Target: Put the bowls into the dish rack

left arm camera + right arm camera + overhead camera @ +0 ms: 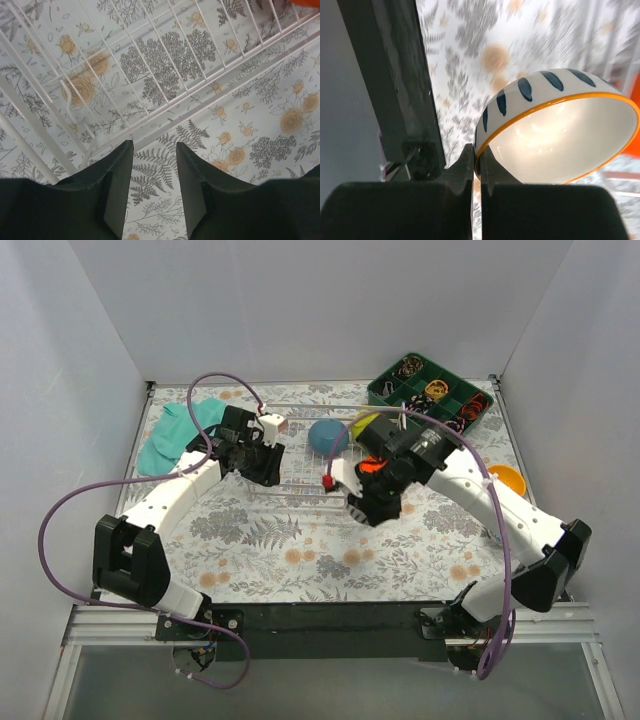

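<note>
The bowl (560,125) could slip or swing loose: only its glazed rim is pinched, thinly, between the tips of the right gripper (476,156), with the whole weight hanging off to one side. Its low edge might also snag the rack (300,480) wire on the way in. It is white with dark blue dashes outside, an orange rim and a glossy pale inside, tilted mouth sideways, held above the table (300,550) by the rack's near right edge. A blue bowl (327,437) seems already racked; an orange bowl (506,478) waits far right. The left gripper (154,160) is empty, jaws narrowly parted, just outside the rack's rail
</note>
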You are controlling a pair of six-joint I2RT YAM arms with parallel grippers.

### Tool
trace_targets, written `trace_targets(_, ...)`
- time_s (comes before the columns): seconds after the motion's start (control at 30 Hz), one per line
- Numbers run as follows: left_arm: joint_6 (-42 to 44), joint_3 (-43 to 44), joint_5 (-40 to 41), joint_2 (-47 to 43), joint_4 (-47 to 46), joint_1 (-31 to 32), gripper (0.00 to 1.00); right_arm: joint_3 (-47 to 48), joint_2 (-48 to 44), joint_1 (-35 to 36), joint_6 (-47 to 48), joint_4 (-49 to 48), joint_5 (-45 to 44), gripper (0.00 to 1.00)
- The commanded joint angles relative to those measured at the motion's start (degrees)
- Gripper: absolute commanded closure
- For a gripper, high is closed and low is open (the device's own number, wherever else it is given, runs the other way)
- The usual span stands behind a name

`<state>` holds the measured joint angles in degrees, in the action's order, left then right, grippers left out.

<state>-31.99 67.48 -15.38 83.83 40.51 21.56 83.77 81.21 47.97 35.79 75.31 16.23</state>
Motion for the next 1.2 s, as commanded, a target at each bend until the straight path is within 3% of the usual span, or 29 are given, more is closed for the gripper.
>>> trace_targets(0.0,-0.18,5.20,1.31,0.80,-1.40,-0.12,0.62,19.91,6.93,-1.90,-0.27,-0.07,12.40,0.99)
trace_targets(0.13,-0.44,8.97,2.62,1.77,-1.92,-0.03,0.70,29.51,13.60,-11.97,-5.88,-6.47,24.26,0.99)
trace_targets(0.2,-1.06,9.59,5.08,1.77,-2.89,-0.12,0.93,29.97,15.37,-16.74,-12.55,-15.65,34.01,0.99)
trace_targets(0.23,-1.93,9.86,8.83,1.86,-3.85,-0.12,1.00,28.83,15.99,-21.29,-21.72,-19.98,37.44,0.99)
trace_targets(0.3,-2.64,10.21,12.55,1.95,-4.91,-0.03,1.00,24.54,16.88,-24.83,-31.87,-30.60,47.38,0.99)
trace_targets(0.4,-4.22,11.09,16.85,2.39,-6.32,-0.03,1.00,11.64,15.65,-28.18,-58.21,-60.63,52.32,0.99)
trace_targets(0.43,-4.57,11.26,17.39,2.82,-6.93,-0.03,1.00,2.55,14.78,-29.15,-65.60,-83.17,52.59,0.99)
trace_targets(0.47,-5.18,11.79,18.27,3.09,-7.20,-0.12,1.00,0.63,14.51,-29.50,-74.11,-88.53,51.20,0.99)
trace_targets(0.53,-5.63,12.49,18.98,3.79,-7.90,-0.12,1.00,0.70,16.34,-29.25,-77.08,-92.16,51.10,0.99)
trace_targets(0.6,-6.68,13.98,20.21,5.11,-8.17,-0.03,1.00,0.00,18.98,-28.98,-82.61,-100.67,50.05,0.99)
trace_targets(0.63,-7.73,15.38,20.99,6.51,-8.78,-0.12,1.00,0.17,21.68,-27.94,-87.68,-109.76,49.26,0.99)
trace_targets(0.77,-8.62,18.12,21.00,8.98,-8.87,-0.03,1.00,6.99,29.24,-26.43,-90.63,-114.94,48.55,0.99)
trace_targets(1.17,-7.65,23.31,21.01,13.73,-9.05,-0.03,1.00,16.95,44.55,-24.15,-90.64,-113.89,48.46,0.99)
